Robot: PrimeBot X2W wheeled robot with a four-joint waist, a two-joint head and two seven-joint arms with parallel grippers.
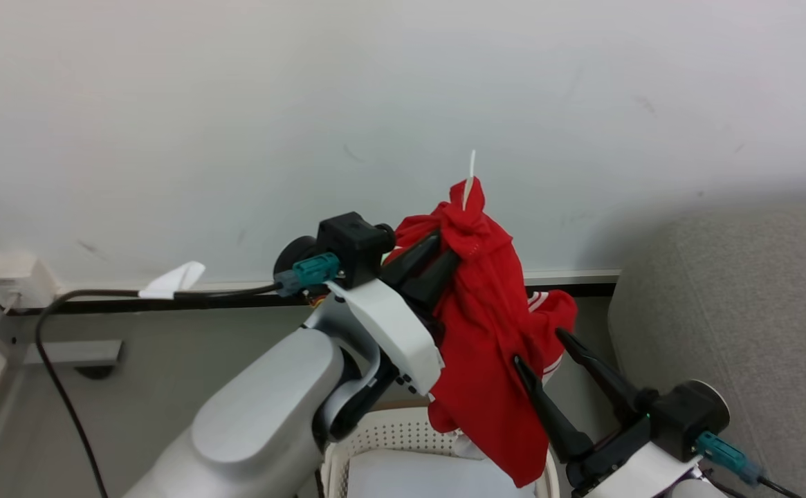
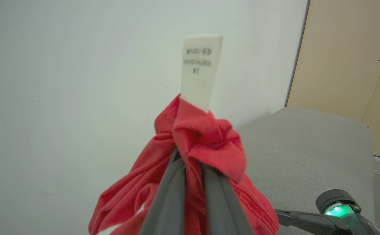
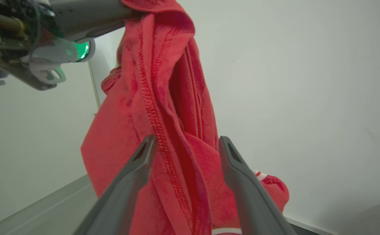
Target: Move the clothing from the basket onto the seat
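Left claw [image 1: 447, 247] is raised in front of the pale wall [image 1: 375, 104], fingers pinched tight on a bunched top fold of the clothing [image 1: 486, 325]. The white label [image 2: 199, 71] sticks straight up above the grip (print too blurred to read in the left wrist view).

The red garment hangs free from that pinch. Its lower end dangles over the back part of the basket [image 1: 396, 432], and I cannot tell whether it touches the rim. Striped trim shows at the garment's right side.

A pale cloth [image 1: 430, 477] lies inside the basket.

Right claw [image 1: 538, 346] sits lower, at the hanging part of the garment, with its fingers spread wide and gripping nothing. In the right wrist view the red fabric shows between and beyond the two fingers. Contact unclear.

The seat [image 1: 742, 311] stands to the right of the basket, against the wall, with the clothing near its edge but not on it.

A dark cable [image 1: 63, 373] hangs from the left claw's camera at left.
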